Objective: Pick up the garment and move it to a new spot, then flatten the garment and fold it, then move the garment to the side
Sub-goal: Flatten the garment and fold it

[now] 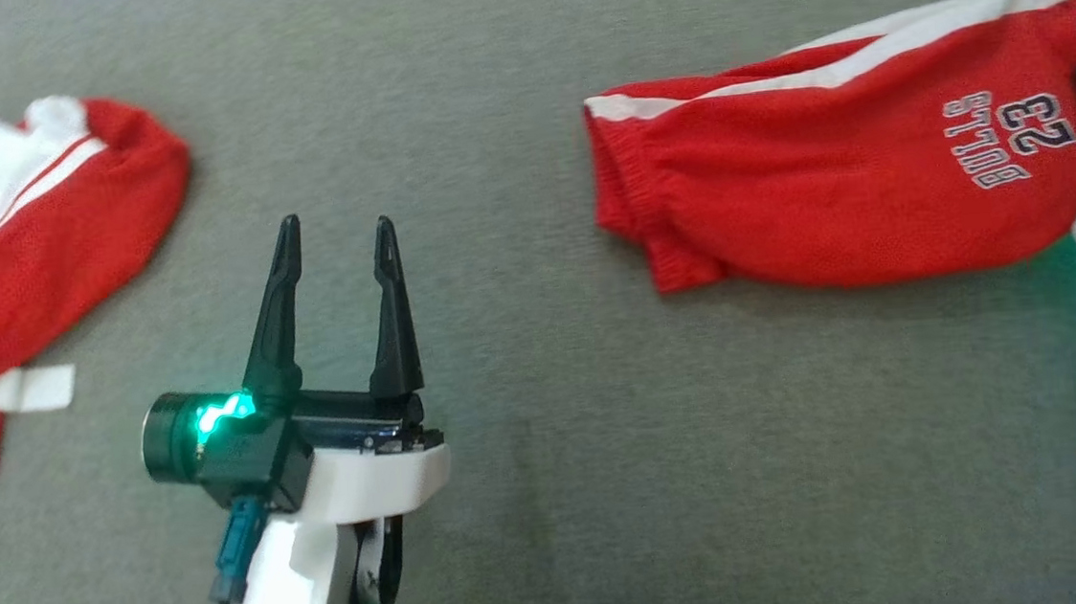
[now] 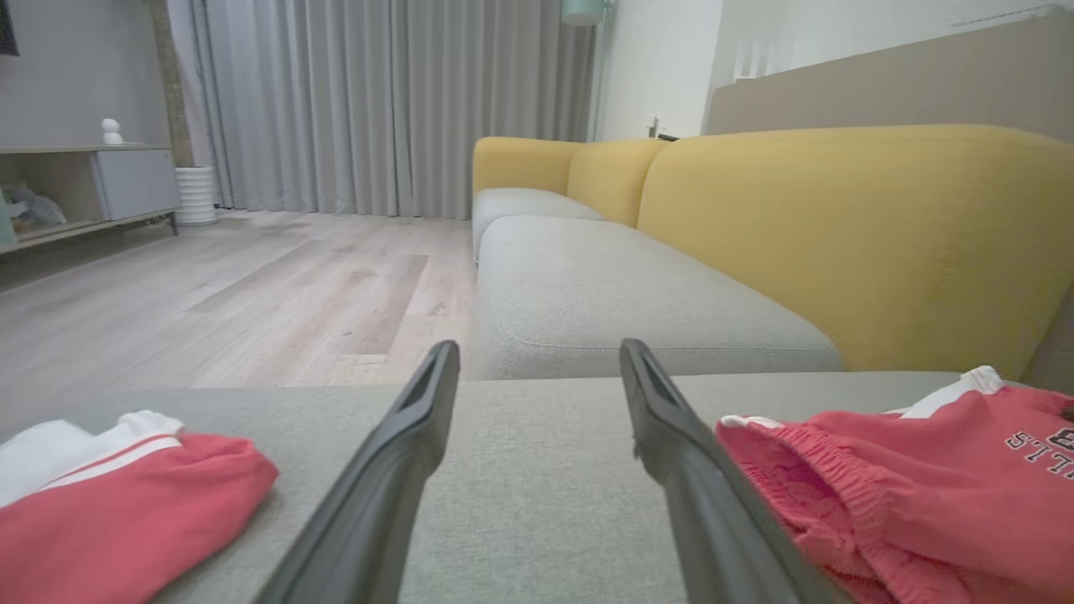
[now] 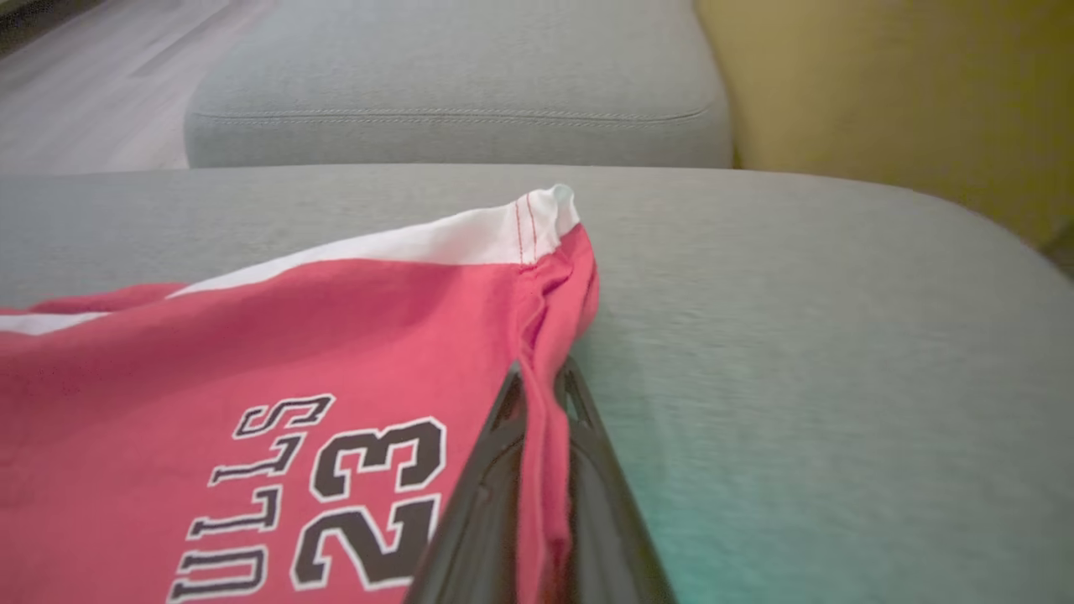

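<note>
Now our right gripper [image 3: 541, 386] is pinched tight on the side hem of the red shorts [image 1: 827, 193], which lie on the grey cushion [image 1: 483, 85], while our left gripper [image 1: 336, 236] hovers spread wide and empty.

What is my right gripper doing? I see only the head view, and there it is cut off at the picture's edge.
Observer: In the right wrist view the right gripper is shut on the red shorts, with the side edge of the cloth pinched in it.
Operator: What lies beyond this grey cushion?
Observer: The left wrist view shows a second grey seat cushion, with a yellow sofa back beside it.
</note>
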You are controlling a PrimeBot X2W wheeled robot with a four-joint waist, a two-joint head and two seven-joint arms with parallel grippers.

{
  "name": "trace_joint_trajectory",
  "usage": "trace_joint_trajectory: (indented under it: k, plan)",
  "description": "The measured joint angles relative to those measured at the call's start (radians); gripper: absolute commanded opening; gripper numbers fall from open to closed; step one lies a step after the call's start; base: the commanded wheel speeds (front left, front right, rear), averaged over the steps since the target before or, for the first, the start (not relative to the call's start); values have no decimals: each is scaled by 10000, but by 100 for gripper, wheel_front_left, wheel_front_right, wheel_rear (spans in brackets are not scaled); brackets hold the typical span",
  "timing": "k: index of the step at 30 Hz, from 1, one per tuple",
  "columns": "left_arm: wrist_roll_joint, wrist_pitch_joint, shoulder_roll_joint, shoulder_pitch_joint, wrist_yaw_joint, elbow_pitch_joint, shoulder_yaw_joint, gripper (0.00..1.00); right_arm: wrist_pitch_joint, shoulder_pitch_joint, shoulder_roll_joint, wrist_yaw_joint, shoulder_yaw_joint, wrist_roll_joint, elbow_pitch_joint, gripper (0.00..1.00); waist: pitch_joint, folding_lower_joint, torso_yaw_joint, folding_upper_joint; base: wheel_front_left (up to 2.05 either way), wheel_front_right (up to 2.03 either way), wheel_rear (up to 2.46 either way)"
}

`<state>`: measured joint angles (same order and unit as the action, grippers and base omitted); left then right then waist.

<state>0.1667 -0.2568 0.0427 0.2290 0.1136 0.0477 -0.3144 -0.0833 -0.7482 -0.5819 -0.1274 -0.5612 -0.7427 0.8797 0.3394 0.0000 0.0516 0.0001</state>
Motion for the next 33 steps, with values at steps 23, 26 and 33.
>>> trace_joint_trajectory:
  k: [23,26,33]
  plan:
    - [199,0,0,-155,-313,514,389,100,-1256,207,75,0,-13,-278,-2017,0,-527,-1,-764,0,0,0,0]
    - [203,0,2,-306,-309,516,391,100,-993,305,362,0,-15,-309,-2859,0,-630,-1,-657,0,0,0,0]
    - [441,0,2,-468,-263,537,332,100,-61,1458,2155,0,-203,-35,-4324,11,-783,-1,-319,0,0,0,0]
